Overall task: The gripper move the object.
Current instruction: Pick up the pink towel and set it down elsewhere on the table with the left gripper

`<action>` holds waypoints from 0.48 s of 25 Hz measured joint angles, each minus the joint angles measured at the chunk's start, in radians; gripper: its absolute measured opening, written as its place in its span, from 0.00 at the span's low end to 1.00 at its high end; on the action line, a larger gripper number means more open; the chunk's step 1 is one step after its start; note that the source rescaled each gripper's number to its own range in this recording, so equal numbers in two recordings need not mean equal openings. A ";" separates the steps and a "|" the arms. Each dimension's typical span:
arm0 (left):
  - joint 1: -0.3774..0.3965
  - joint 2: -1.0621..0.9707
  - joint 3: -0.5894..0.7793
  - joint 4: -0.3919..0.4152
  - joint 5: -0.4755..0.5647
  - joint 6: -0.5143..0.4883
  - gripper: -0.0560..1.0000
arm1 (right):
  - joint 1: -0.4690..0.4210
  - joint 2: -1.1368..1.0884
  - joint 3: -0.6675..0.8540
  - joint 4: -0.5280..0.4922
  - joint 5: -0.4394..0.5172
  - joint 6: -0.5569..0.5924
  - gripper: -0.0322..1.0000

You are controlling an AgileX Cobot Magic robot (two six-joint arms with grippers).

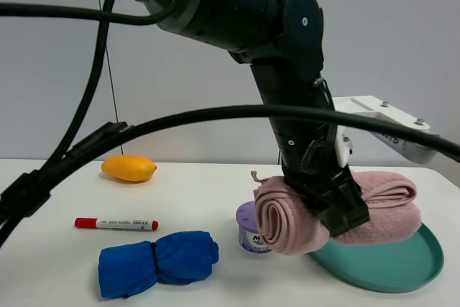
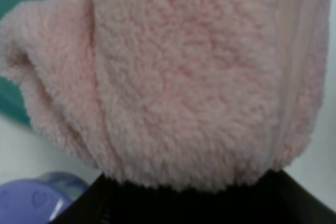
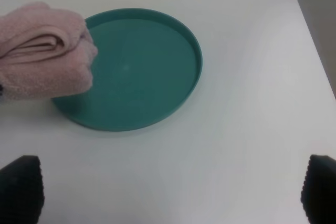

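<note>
The left gripper (image 1: 336, 206) has its jaws squeezed round the middle of the pink towel (image 1: 287, 224). The towel sits over the rim of the green plate (image 1: 402, 267), with one end sticking out past it. It does not rest there yet. If it belongs on the plate, lowering it and letting go are still left. The right gripper (image 3: 170, 187) is wide open and empty. The table (image 1: 208, 192) is white and smooth, and the wall is plain.
</note>
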 joint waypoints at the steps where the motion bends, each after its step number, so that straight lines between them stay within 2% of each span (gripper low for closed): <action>1: 0.008 0.000 0.010 0.001 -0.006 0.000 0.05 | 0.000 0.000 0.000 0.000 0.000 0.000 1.00; 7: 0.043 -0.007 0.095 0.002 -0.037 0.000 0.05 | 0.000 0.000 0.000 0.000 0.000 0.000 1.00; 12: 0.057 -0.041 0.227 0.002 -0.146 0.000 0.05 | 0.000 0.000 0.000 0.000 0.000 0.000 1.00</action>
